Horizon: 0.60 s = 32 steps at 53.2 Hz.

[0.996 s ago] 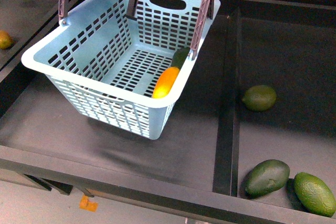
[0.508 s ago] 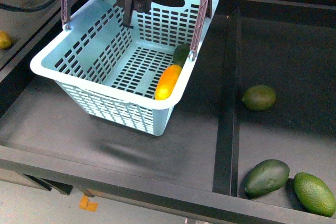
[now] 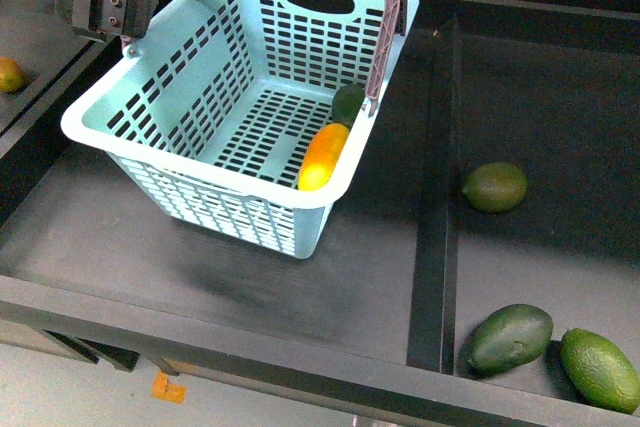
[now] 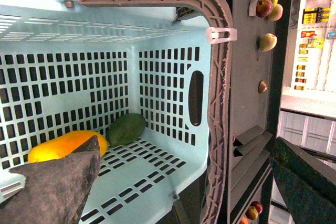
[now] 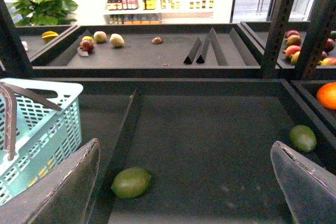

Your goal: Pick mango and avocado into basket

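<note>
The left gripper (image 4: 184,182) hangs over the basket (image 4: 168,72) with its jaws spread wide, holding nothing; inside, the mango (image 4: 63,145) and the avocado (image 4: 126,128) lie touching on the slotted floor; the brown handle (image 4: 218,77) arches overhead.

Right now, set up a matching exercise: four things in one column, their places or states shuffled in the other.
1. mango
2. avocado
3. basket
4. left pincer

a. open, holding nothing
b. on the dark shelf, handle upright
c. in the basket, against the near right wall
d. in the basket, beyond the mango, by the handle's foot

Pairs: 1-c, 2-d, 3-b, 4-a
</note>
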Each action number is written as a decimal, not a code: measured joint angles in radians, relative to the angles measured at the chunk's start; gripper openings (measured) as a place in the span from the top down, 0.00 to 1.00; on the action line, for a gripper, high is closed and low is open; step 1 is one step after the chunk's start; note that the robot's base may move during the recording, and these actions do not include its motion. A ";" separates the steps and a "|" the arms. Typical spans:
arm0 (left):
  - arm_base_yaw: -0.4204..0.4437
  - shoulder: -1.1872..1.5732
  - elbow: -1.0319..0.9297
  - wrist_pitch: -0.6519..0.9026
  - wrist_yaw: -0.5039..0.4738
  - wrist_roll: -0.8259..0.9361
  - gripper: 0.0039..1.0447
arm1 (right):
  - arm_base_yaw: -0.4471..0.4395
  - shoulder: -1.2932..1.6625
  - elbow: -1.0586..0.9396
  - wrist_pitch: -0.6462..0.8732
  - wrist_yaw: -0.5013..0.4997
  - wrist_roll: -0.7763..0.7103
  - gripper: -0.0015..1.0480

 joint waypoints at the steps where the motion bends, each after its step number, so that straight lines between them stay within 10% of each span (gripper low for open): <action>1: 0.000 -0.001 0.000 0.000 0.001 0.000 0.07 | 0.000 0.000 0.000 0.000 0.000 0.000 0.08; 5: -0.001 0.002 -0.023 0.054 -0.017 0.056 0.10 | 0.000 0.000 0.000 0.000 -0.001 0.000 0.08; 16: 0.074 -0.167 -0.551 1.009 -0.019 1.202 0.54 | 0.000 0.000 0.000 0.000 0.000 0.000 0.08; 27: 0.147 -0.350 -0.843 1.126 0.053 1.466 0.98 | 0.000 0.000 0.000 0.000 0.000 0.000 0.08; 32: 0.171 -0.422 -0.932 1.126 0.077 1.484 0.98 | 0.000 0.000 0.000 0.000 0.000 0.000 0.08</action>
